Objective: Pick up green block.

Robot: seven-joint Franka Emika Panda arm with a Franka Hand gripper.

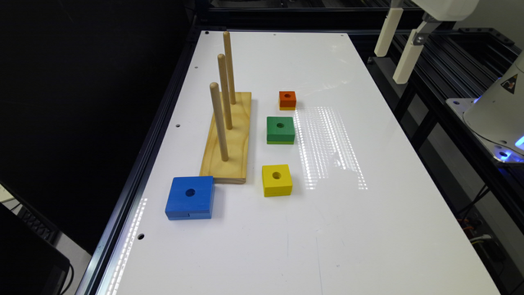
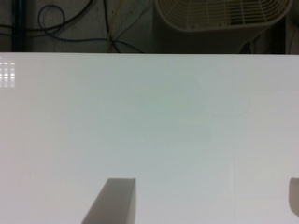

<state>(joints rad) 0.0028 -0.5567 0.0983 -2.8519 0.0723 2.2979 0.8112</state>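
The green block [image 1: 280,130] lies flat on the white table [image 1: 368,213], its round centre hole facing up and a lighter green layer at its base. It sits between an orange block and a yellow block, beside the wooden peg board. My gripper [image 1: 389,66] hangs high above the table's far edge on the exterior view's right, well away from the green block. In the wrist view the gripper [image 2: 205,196] is open, its fingertips [image 2: 116,201] spread wide over bare white table with nothing between them.
A wooden board [image 1: 231,139] carries three upright pegs. An orange block [image 1: 287,99], a yellow block [image 1: 277,180] and a larger blue block [image 1: 190,198] lie around it. The robot base [image 1: 497,114] stands off the table's right side. Cables [image 2: 70,23] and a cream grille [image 2: 219,16] lie beyond the table edge.
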